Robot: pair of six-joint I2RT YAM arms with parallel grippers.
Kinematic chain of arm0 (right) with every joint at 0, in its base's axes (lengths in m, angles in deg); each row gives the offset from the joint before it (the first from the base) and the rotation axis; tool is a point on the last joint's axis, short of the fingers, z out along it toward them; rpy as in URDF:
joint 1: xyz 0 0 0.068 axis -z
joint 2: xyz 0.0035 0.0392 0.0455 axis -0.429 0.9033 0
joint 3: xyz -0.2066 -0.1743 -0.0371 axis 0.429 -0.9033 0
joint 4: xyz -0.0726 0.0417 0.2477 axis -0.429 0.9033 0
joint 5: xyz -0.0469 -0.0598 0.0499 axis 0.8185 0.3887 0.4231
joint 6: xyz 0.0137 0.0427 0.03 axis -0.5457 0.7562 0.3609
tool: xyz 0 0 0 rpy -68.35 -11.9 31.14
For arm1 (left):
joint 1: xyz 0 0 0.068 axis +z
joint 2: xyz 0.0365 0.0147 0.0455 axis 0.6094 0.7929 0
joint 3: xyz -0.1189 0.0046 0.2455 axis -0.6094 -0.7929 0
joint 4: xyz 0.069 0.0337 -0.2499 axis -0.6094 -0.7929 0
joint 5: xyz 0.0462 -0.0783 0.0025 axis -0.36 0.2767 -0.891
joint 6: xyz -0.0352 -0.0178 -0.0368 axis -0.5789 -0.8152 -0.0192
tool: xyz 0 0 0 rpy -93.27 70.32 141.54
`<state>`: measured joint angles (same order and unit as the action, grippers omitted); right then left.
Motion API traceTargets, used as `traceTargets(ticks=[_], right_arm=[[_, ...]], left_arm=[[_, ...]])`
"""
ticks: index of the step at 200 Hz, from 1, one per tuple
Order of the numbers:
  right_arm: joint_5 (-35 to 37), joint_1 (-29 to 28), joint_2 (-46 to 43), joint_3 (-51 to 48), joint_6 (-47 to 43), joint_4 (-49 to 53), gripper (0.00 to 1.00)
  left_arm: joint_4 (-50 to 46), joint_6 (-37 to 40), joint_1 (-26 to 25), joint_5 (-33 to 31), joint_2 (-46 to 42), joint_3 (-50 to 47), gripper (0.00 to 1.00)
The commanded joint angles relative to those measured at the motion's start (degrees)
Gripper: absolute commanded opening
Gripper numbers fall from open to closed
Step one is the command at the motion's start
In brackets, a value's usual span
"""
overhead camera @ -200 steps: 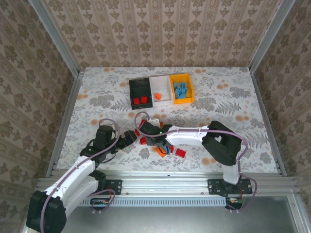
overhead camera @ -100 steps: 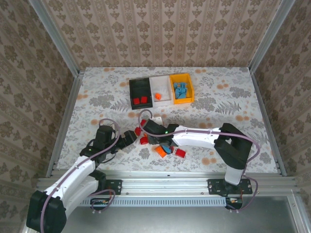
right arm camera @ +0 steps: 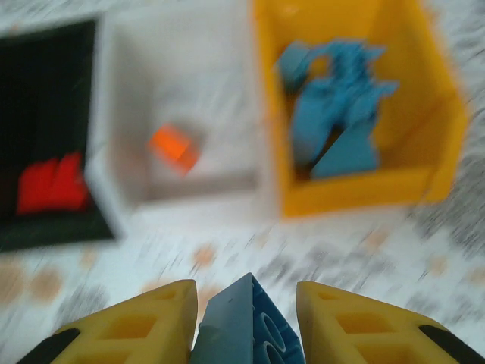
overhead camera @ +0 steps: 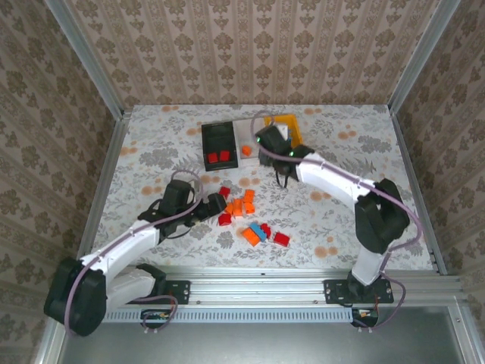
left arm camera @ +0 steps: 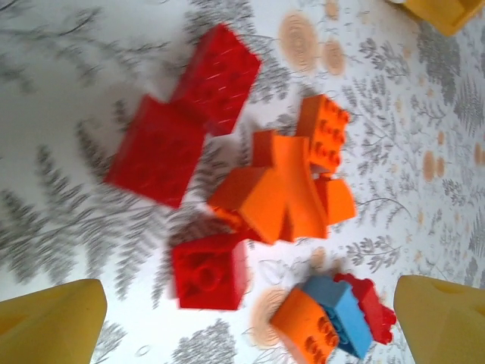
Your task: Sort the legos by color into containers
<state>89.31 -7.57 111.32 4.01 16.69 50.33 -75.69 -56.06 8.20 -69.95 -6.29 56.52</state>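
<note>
Loose legos lie mid-table: red [overhead camera: 226,219], orange [overhead camera: 241,205] and one blue [overhead camera: 259,230]. My left gripper [overhead camera: 216,205] is open at the pile's left edge. Its wrist view looks down on red bricks [left arm camera: 155,150], an orange cluster [left arm camera: 288,189] and a blue brick [left arm camera: 341,315], with nothing between the yellow fingers [left arm camera: 49,322]. My right gripper [overhead camera: 267,144] hovers just in front of the bins, shut on a blue brick [right arm camera: 246,326]. The black bin [right arm camera: 45,227] holds red bricks, the white bin [right arm camera: 197,193] one orange brick [right arm camera: 174,146], and the orange-yellow bin [right arm camera: 364,189] several blue ones.
The three bins stand in a row at the back middle, black [overhead camera: 204,148], white [overhead camera: 244,130], orange-yellow [overhead camera: 282,118]. The right arm stretches diagonally across the right half of the table. Metal rails and patterned walls close in the table.
The right arm has swung from the pile up to the bins with the blue brick in its jaws. The left gripper has crept closer to the pile, still open.
</note>
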Motion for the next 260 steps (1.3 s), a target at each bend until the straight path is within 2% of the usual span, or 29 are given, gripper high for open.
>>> traceTargets(ticks=[1, 38, 75, 96, 123, 192, 236, 260], right_arm=[[0.78, 5.45, 8.11, 8.09, -3.98, 2.36, 0.34], [-2.42, 10.70, 20.44, 23.11, -6.56, 5.94, 0.35], [-3.43, 12.24, 29.08, 35.19, -9.45, 9.94, 0.38], [-4.10, 12.31, 30.44, 38.38, -10.56, 11.91, 0.50], [-4.24, 11.87, 27.29, 34.45, -11.30, 10.03, 0.56], [-4.98, 10.43, 11.56, 16.23, -10.68, 1.23, 0.57], [-4.54, 10.39, 9.64, 15.65, -11.48, 2.71, 0.57], [-4.93, 9.88, 6.59, 11.87, -11.00, 1.76, 0.57]], left_arm=[[0.14, 3.28, -0.40, 0.09, 1.61, 3.83, 1.00], [-2.39, 5.99, -0.11, -0.88, 3.36, 6.13, 1.00], [-2.24, 6.96, 0.42, -0.65, 5.77, 7.14, 1.00], [-2.93, 7.68, 0.43, -0.16, 7.61, 8.26, 1.00], [-3.10, 7.94, 0.43, 0.54, 9.37, 9.37, 1.00], [-4.07, 7.36, -0.01, 0.05, 8.20, 8.87, 0.99], [-4.75, 6.28, -1.09, -0.65, 7.42, 8.11, 0.99], [-5.12, 6.28, -2.01, -1.39, 7.13, 8.25, 0.98]])
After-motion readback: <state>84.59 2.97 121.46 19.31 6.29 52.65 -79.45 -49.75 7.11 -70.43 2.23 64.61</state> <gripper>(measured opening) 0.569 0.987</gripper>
